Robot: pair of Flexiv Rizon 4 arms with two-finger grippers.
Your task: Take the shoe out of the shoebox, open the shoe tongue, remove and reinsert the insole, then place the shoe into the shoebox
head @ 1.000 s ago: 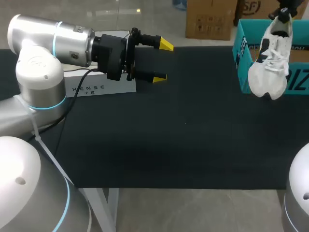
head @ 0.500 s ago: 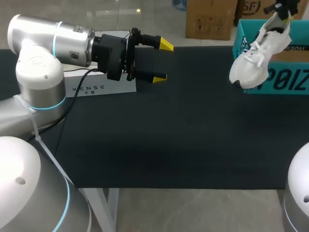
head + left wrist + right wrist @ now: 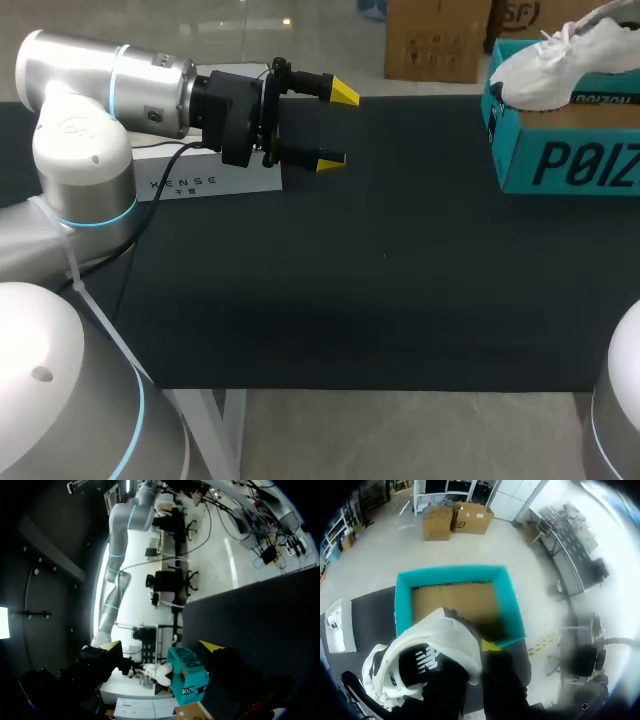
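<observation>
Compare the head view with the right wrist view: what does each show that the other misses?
Head view only: the left pincer, open above the table, and the shoebox seen from its printed outer side. Right wrist view only: the right pincer gripping the white shoe. Both: the shoe held over the teal box.

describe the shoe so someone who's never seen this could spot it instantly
On the black table, look to the far right corner, where an open teal shoebox stands. The white shoe hangs over the box's left end, toe toward the table's middle. Unlike the shoebox under it, it is white and laced, with a dark side logo.
</observation>
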